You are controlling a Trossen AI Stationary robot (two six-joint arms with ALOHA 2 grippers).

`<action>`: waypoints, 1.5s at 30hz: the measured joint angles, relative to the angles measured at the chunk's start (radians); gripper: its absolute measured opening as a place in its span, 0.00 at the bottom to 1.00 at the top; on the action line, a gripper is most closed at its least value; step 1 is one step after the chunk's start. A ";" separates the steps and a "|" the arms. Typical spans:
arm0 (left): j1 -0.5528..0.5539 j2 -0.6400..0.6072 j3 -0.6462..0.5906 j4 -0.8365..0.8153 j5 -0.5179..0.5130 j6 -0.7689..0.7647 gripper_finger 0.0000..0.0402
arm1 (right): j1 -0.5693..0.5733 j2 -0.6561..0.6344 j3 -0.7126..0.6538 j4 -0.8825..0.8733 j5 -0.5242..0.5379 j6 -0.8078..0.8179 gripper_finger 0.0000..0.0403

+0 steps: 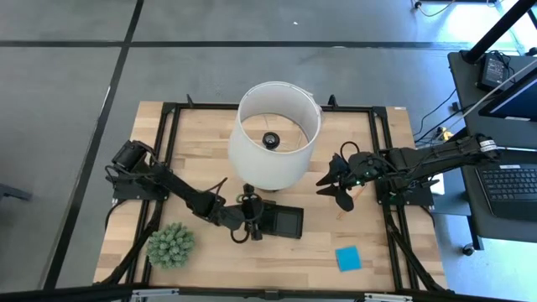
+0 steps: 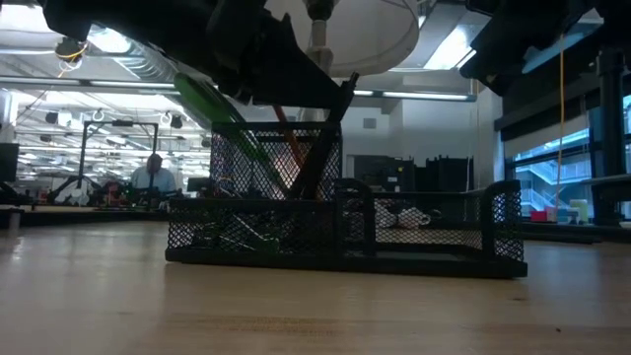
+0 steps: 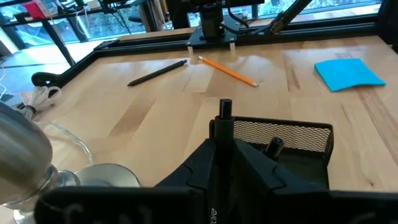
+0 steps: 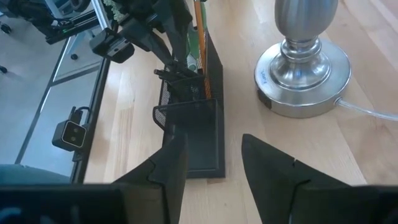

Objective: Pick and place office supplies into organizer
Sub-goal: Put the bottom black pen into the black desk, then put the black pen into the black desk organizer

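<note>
Over our wooden surface (image 1: 369, 243), the left end effector (image 3: 224, 134) gripped a dark pen (image 3: 224, 111) over the organizer (image 1: 281, 222); the right end effector (image 4: 214, 158) stood open.

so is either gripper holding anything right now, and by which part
The left gripper pinches a dark pen near its upper end, above the organizer. The right gripper is open and holds nothing.

One black mesh organizer (image 1: 284, 221), one blue sticky-note pad (image 1: 348, 258), one orange pencil (image 3: 227, 70), one dark pen (image 3: 157, 73) on the table, one lamp (image 1: 275, 134), one green plant ball (image 1: 171, 244)
</note>
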 joint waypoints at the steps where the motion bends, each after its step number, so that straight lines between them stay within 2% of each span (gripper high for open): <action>1: 0.000 0.000 0.000 0.000 0.000 0.000 0.12 | 0.000 0.000 0.000 0.000 0.000 -0.001 0.38; 16: 0.000 -0.027 0.000 0.002 0.008 -0.016 0.33 | 0.000 0.000 0.000 -0.008 -0.001 -0.023 0.38; 26: -0.003 -0.228 0.000 0.003 0.009 -0.083 0.32 | 0.000 0.000 0.000 -0.062 0.021 0.030 0.38; 34: -0.009 -0.381 0.001 -0.036 0.006 -0.060 0.32 | -0.022 0.000 0.000 -0.295 0.199 0.247 0.38; 39: -0.013 -0.413 0.001 -0.073 0.019 -0.054 0.32 | -0.052 0.000 0.000 -0.440 0.245 0.328 0.38; 45: -0.023 -0.413 0.001 -0.129 0.024 -0.053 0.32 | -0.051 0.000 0.000 -0.454 0.245 0.322 0.38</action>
